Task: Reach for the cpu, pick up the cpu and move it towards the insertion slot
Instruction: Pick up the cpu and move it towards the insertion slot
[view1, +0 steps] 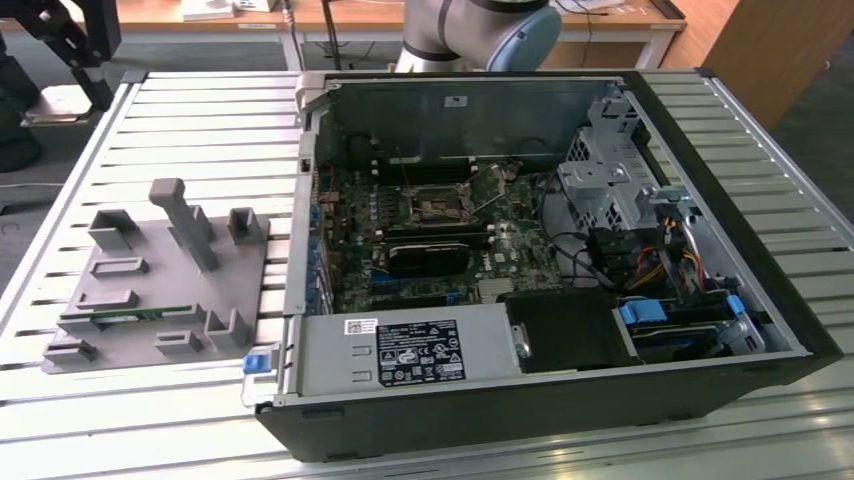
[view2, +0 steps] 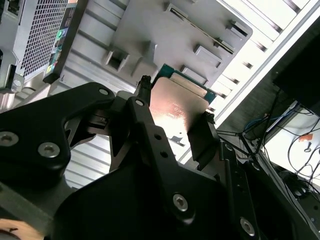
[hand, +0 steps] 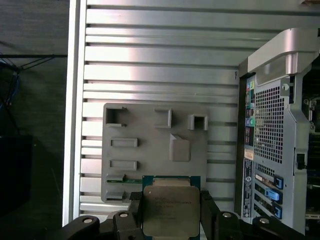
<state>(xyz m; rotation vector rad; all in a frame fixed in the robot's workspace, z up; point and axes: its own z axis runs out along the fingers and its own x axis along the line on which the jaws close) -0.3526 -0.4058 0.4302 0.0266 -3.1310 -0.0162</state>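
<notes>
While holding the cpu (hand: 170, 202) clamped on two opposite edges in the gripper (hand: 171, 216), keep the chip flat and the squeeze steady, since so thin an edge grip would likely tilt or slip under a jolt. Carry level and slow, high enough to clear the wall of the open computer case (view1: 454, 115). Aim for the insertion slot (view1: 437, 205), in the upper middle of the exterior view, on the motherboard inside that case. Poised over the grey tray (hand: 150, 130), which lies on the slatted tabletop (view1: 200, 110) at the exterior view's left, well apart from the slot. Pointing down, black fingers (view2: 200, 139) pressed against the chip's sides, silvery top facing the first wrist view.
</notes>
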